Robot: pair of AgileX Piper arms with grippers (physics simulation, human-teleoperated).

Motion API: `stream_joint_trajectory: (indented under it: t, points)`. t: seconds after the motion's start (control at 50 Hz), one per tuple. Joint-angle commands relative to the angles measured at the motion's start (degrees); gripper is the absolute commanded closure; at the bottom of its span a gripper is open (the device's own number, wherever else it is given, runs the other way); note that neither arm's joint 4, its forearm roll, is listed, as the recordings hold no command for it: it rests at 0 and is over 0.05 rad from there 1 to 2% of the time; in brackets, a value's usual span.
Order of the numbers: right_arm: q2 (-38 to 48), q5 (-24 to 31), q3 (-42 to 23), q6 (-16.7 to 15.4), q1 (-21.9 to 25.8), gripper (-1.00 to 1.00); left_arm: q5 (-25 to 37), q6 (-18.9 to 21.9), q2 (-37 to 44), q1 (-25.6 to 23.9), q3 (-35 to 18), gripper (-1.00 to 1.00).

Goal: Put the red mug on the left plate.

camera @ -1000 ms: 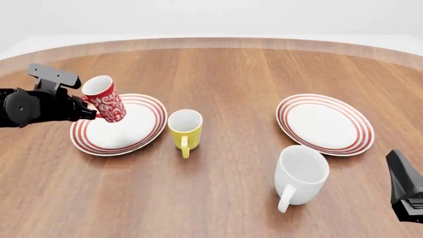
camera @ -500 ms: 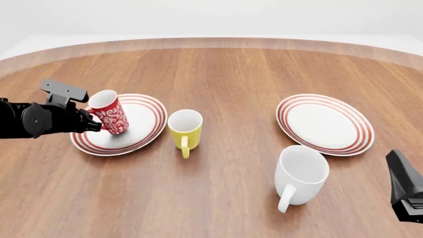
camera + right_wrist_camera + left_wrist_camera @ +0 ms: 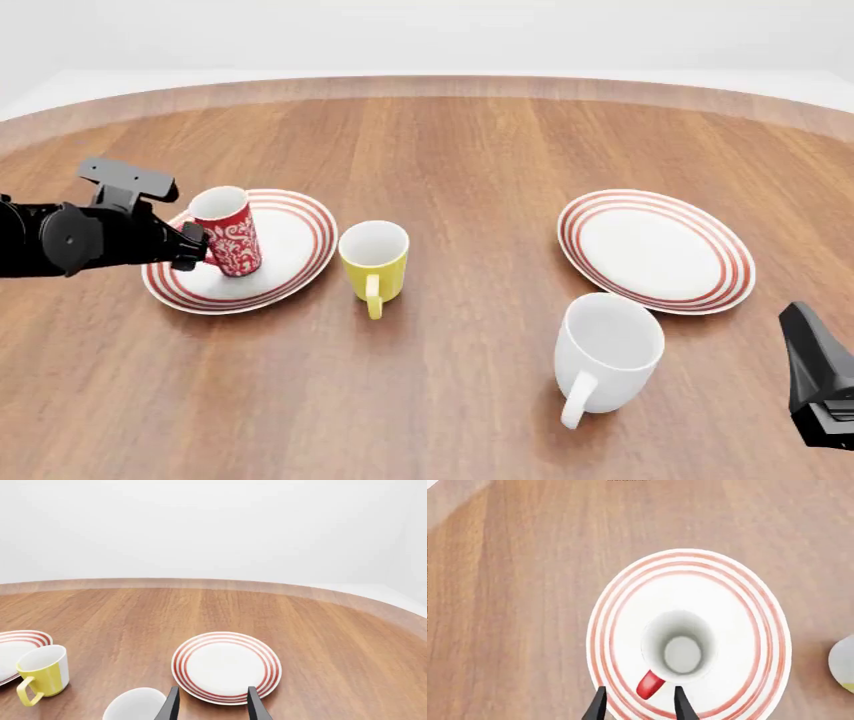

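At the near right edge of the front view, the right gripper (image 3: 211, 705) is parked with its fingers apart and nothing between them. Farther off, on the left, the mug (image 3: 226, 230) stands upright on the left plate (image 3: 296, 262), toward that plate's left part. The handle (image 3: 650, 684) lies between the spread fingers of the left gripper (image 3: 638, 706), which seem clear of it. A straight retreat is judged best, so the handle is not clipped. The mug is red with white flowers, white inside.
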Motion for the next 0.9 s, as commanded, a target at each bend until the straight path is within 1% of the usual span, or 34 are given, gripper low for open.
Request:
stream_joint_trajectory:
  t: [0.02, 0.1, 0.18, 0.2, 0.28, 0.32, 0.36, 0.42, 0.46, 0.48, 0.5, 0.52, 0.54, 0.56, 0.6, 0.62, 0.64, 0.66, 0.68, 0.7, 0.72, 0.78, 0.84, 0.9]
  points:
    - [0.00, 0.00, 0.00, 0.00, 0.00, -1.00, 2.30, -1.49, -3.57, -0.19, 1.12, -1.00]
    - [0.00, 0.01, 0.00, -0.01, -0.01, -1.00, 3.30, -1.10, -5.07, 0.01, 2.08, -1.00]
    - [0.00, 0.00, 0.00, 0.00, -0.01, -1.00, 4.53, -1.76, -7.30, -0.16, 3.06, -1.00]
    - [0.00, -0.01, 0.00, 0.00, 0.00, -1.00, 4.53, -1.59, -8.04, -0.06, 4.27, -1.00]
    - [0.00, 0.01, 0.00, 0.00, 0.00, -1.00, 5.67, -1.94, -11.59, -0.29, 5.71, -1.00]
    - [0.00, 0.00, 0.00, 0.00, 0.01, -1.00, 7.28, -3.58, -17.07, -2.08, 7.36, -1.00]
    - [0.00, 0.00, 0.00, 0.00, -0.02, -1.00, 8.22, -4.50, -20.38, -3.26, 8.53, -1.00]
    - [0.00, 0.00, 0.00, 0.01, 0.00, -1.00, 7.99, -2.92, -22.49, -3.39, 10.07, -1.00]
    - [0.00, 0.00, 0.00, -0.01, 0.01, -1.00, 8.43, -3.48, -25.09, -4.27, 10.73, -1.00]
    - [0.00, -0.01, 0.00, 0.00, 0.00, -1.00, 9.31, -3.08, -27.61, -5.07, 11.05, -1.00]
    - [0.00, 0.00, 0.00, 0.00, 0.00, -1.00, 9.96, -3.37, -28.18, -5.79, 11.29, -1.00]
    - [0.00, 0.01, 0.00, 0.00, 0.00, -1.00, 11.41, -4.08, -30.42, -8.45, 12.35, -1.00]
    - [0.00, 0.00, 0.00, 0.00, 0.00, -1.00, 11.85, -4.59, -31.48, -8.75, 12.22, -1.00]
    - [0.00, 0.00, 0.00, 0.01, -0.02, -1.00, 12.47, -4.20, -33.16, -9.03, 11.91, -1.00]
    - [0.00, 0.01, 0.00, 0.00, 0.01, -1.00, 14.42, -5.01, -37.06, -10.79, 11.70, -1.00]
    - [0.00, 0.00, 0.00, 0.00, 0.00, -1.00, 14.58, -4.30, -38.23, -10.80, 11.86, -1.00]
    - [0.00, 0.01, 0.00, 0.01, 0.01, -1.00, 15.20, -4.73, -39.47, -11.59, 12.08, -1.00]
    - [0.00, 0.00, 0.00, 0.00, -0.01, -1.00, 14.10, -2.03, -40.41, -10.23, 12.41, -1.00]
    - [0.00, 0.00, 0.00, 0.00, 0.00, -1.00, 15.58, -5.46, -43.19, -12.51, 13.13, -1.00]
    - [0.00, 0.00, 0.00, 0.00, -0.01, -1.00, 15.25, -4.50, -43.95, -12.31, 14.35, -1.00]
    - [0.00, 0.00, 0.00, 0.01, 0.00, -1.00, 15.53, -5.09, -44.77, -12.70, 14.66, -1.00]
    - [0.00, 0.00, 0.00, 0.01, 0.00, -1.00, 16.56, -4.06, -48.49, -11.72, 15.38, -1.00]
    - [0.00, 0.00, 0.00, 0.00, 0.01, -1.00, 18.08, -4.53, -52.07, -12.03, 16.16, -1.00]
    - [0.00, 0.01, 0.00, 0.00, -0.01, -1.00, 21.89, -5.40, -58.88, -12.60, 17.61, -1.00]
